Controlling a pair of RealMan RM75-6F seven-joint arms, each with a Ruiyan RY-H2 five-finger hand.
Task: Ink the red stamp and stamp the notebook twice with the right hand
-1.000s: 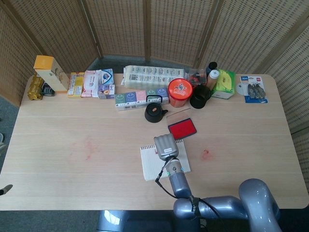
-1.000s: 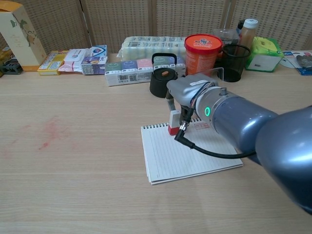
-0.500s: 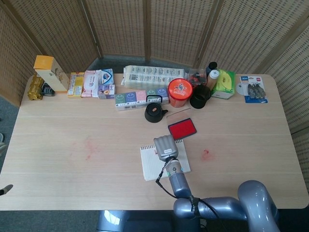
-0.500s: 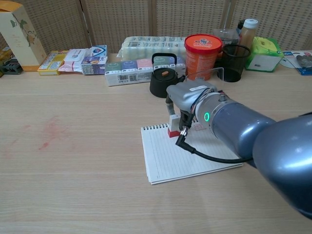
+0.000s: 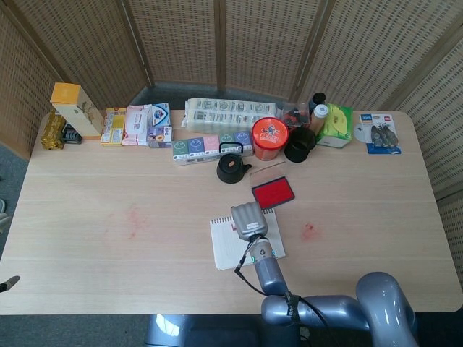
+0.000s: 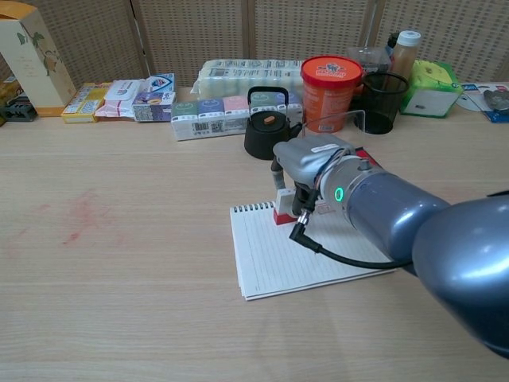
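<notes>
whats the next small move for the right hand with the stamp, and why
Probably a straight lift off the page. In the chest view the right hand holds the red stamp with its base down on the notebook near the spiral edge, so it appears to be pressing. A mark already shows just right of it, so this may be the second print.

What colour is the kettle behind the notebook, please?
Black kettle with an orange lid knob, clearest in the chest view.

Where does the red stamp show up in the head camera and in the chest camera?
Head view: red stamp barely peeks out left of the right hand, over the notebook.
Chest view: centre, on the notebook's top edge, held by that hand.
Shared landmark: black kettle behind.
</notes>
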